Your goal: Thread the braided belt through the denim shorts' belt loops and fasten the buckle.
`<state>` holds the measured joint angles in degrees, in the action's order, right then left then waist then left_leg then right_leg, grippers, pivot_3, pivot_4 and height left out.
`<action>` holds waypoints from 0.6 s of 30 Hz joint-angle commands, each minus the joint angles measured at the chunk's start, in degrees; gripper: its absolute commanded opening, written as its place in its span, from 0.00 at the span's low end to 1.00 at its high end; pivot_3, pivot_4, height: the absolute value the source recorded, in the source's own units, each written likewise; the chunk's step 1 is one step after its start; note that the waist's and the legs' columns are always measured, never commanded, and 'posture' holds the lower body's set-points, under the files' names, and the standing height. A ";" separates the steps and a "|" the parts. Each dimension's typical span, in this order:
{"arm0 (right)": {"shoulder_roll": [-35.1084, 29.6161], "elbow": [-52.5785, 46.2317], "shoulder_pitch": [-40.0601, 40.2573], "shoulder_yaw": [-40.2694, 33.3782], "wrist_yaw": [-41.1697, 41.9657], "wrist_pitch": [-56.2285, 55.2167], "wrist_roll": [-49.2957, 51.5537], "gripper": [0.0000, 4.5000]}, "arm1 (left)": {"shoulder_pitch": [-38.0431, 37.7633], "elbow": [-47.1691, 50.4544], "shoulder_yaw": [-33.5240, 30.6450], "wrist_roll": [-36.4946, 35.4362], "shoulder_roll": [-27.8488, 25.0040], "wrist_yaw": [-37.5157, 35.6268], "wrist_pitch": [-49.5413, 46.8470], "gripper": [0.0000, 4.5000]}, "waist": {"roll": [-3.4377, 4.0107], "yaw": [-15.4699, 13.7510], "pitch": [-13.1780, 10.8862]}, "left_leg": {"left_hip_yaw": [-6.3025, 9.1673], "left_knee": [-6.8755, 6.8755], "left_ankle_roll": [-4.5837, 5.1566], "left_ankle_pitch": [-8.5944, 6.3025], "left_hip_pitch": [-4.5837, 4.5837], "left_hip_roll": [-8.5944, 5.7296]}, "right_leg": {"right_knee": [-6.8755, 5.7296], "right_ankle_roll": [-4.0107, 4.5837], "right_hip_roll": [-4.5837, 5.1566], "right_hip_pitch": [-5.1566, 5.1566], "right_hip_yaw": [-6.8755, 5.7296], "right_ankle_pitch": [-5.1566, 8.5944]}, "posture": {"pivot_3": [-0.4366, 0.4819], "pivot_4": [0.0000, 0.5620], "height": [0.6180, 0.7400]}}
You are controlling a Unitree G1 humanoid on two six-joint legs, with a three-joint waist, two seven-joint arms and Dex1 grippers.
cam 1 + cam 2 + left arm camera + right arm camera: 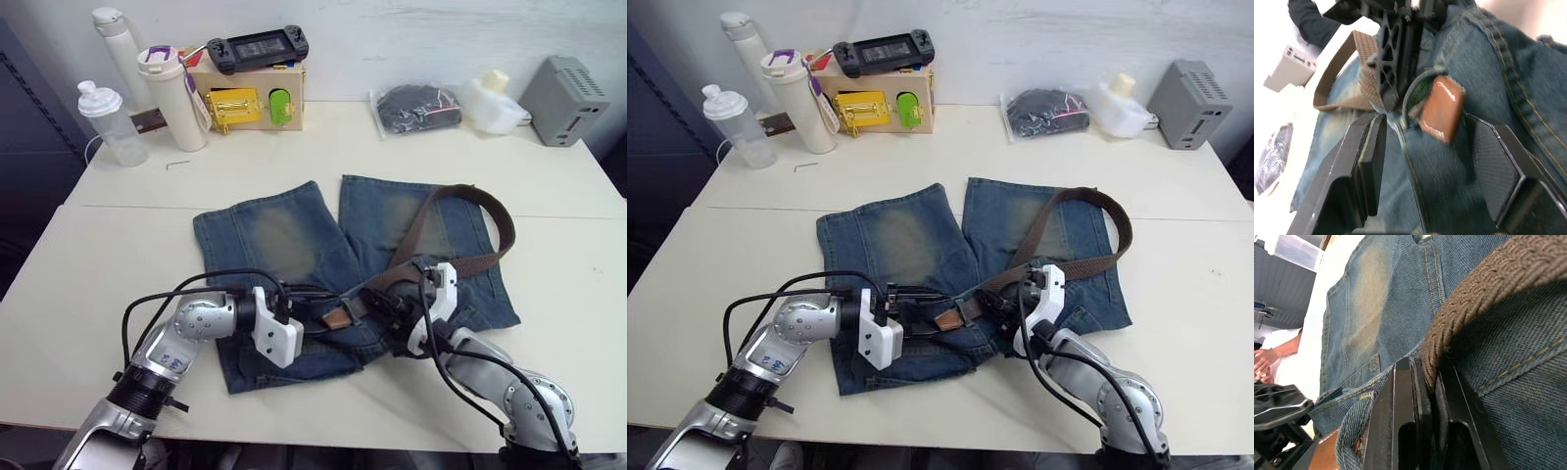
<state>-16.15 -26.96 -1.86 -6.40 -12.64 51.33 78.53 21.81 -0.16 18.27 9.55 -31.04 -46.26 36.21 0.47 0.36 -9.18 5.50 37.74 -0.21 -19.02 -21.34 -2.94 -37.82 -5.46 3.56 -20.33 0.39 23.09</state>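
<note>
Faded blue denim covered the middle of the table (pixel 88 255): the denim shorts (pixel 284 245) lay flat, legs pointing away from the robot, waistband nearest it; at the left, the left gripper (pixel 1422 147) stood open, its fingers either side of the belt's tan leather tip (pixel 1441 108), which poked out from under a belt loop (pixel 1415 98) (placed, I judged, to catch the tip as it was fed across); to the right, the right gripper (pixel 1432 401) was clamped on the braided belt (pixel 460 220), probably to push it along the waistband; beyond it the strap curved in a slack loop over the shorts' right leg; I could not find the buckle.
</note>
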 commanded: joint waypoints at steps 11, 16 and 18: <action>0.20 -2.04 0.73 1.73 -1.12 -1.17 1.80 0.00 | 1.28 3.08 1.12 -2.12 -2.91 -2.69 1.25 0.01 | 0.00 0.08 0.00 | 0.00 -0.02 0.00 0.00 0.00 0.01 | -0.01 0.00 -0.01 -0.02 -0.01 0.00 | 0.48 0.27 1.00; 0.22 -2.65 0.08 0.83 -3.23 -2.29 3.18 0.00 | 2.68 4.34 0.97 -1.64 -3.26 -2.88 -0.80 0.01 | 0.00 0.08 0.00 | 0.00 -0.02 0.00 0.00 0.00 0.01 | -0.01 0.00 -0.01 -0.02 0.00 0.00 | 0.48 0.27 1.00; 0.04 -3.35 -0.05 -0.03 -4.21 -3.15 3.84 0.09 | 3.06 4.66 0.93 -1.68 -3.15 -2.95 -1.41 0.00 | 0.00 0.04 0.00 | 0.00 -0.01 0.00 0.00 -0.01 0.01 | -0.02 0.00 -0.01 -0.02 -0.01 0.00 | 0.48 0.27 1.00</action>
<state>-16.15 -27.37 -1.79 -5.38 -15.96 49.04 80.56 24.27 2.24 19.83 8.29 -33.92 -49.46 35.22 0.47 0.41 -9.18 5.50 37.73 -0.21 -19.02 -21.36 -2.94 -37.84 -5.46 3.55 -20.35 0.39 23.09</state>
